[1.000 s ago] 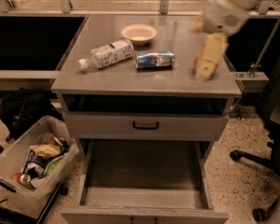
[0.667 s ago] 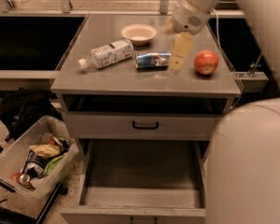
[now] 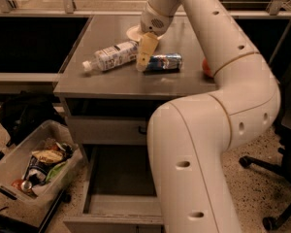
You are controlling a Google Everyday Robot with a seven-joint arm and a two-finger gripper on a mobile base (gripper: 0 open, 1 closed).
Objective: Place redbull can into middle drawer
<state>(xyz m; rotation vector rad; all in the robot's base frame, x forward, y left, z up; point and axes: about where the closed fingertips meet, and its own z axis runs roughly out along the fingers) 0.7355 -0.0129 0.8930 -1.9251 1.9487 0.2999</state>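
At far left a plastic bin (image 3: 19,164) of scraps sits on the floor. On the worktop (image 3: 92,81) a clear bottle (image 3: 111,56) lies on its side. Just right of it the claw (image 3: 144,57) hangs tip-down at the left end of the redbull can (image 3: 164,62) (how wide it stands, I cannot tell), probably lining up a grasp. The can lies sideways. Below, the middle drawer (image 3: 117,176) stands open, ready to receive it.

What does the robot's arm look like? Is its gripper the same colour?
The arm is fat, round and creamy white, like bendy tubes, with small dark dots and thin seam lines at its joints. No cables show. The gripper, by the redbull can on the cabinet top, is pale yellow instead.
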